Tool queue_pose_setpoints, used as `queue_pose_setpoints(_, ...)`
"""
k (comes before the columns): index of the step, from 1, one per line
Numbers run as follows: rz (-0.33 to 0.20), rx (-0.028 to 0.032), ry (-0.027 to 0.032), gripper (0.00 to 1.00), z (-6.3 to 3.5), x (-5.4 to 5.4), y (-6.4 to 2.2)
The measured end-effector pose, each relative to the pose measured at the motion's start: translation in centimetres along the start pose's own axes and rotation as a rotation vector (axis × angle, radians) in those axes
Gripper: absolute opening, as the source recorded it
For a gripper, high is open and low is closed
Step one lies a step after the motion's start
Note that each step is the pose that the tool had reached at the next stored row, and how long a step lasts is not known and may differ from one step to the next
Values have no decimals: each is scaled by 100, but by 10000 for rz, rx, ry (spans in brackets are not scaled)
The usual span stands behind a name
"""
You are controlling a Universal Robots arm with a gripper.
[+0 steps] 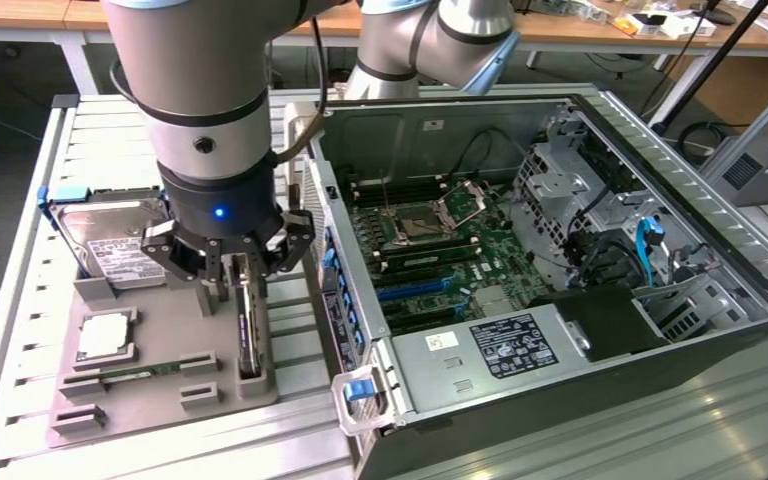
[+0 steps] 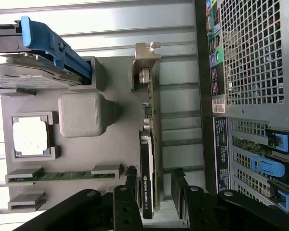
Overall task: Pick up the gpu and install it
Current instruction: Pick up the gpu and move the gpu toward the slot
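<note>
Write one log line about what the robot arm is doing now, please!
gripper: open | place: straddling the gpu | gpu: standing on edge in gray tray, not lifted

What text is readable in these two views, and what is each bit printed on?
"NVIDIA QUADRO": on the upturned edge of the gpu; the characters after it are unreadable.
power supply label: too small to read.
hard drive label: too small to read.
case stickers: blurred, unreadable.
</note>
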State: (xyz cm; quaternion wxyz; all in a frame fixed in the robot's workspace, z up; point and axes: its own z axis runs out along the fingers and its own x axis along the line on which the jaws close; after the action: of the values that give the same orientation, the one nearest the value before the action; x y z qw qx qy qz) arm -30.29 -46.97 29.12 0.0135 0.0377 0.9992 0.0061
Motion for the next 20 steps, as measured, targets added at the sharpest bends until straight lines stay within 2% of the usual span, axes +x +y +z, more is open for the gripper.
queue_pose_setpoints(3, -1, 0, 0, 42, 32, 10, 2)
queue_pose_setpoints(9, 1, 0, 0, 42, 142, 20, 76)
queue_pose_setpoints(14, 18, 1, 0, 42, 199, 23, 82)
queue_pose_setpoints(20, 22, 1, 0, 42, 327, 27, 80)
